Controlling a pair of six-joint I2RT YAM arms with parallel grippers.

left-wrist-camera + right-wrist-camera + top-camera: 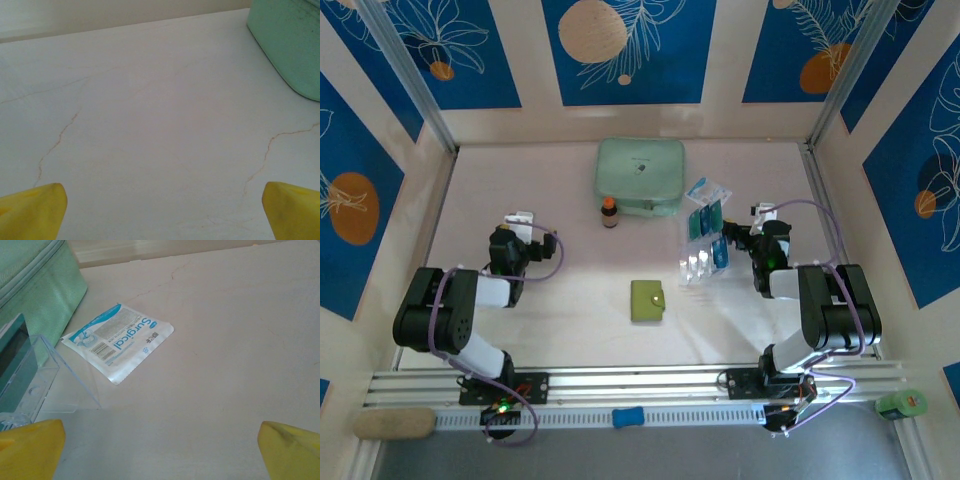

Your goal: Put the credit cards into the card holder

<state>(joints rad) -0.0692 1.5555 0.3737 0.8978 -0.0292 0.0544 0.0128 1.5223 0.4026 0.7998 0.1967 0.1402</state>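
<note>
Both claws are spread wide, gripping nothing. The left claw (164,212) is over bare counter (150,125), and the right claw (160,452) is near a surgical packet (120,340). The green card holder (646,300) lies closed mid-counter, with the credit cards (705,222) in a clear stand (50,370) off to its right.

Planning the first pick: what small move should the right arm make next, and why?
Probably swing the right gripper left toward the credit cards in the clear stand: its jaws stand open and empty, the cards sit just to its left, and the card holder lies closed.
</note>
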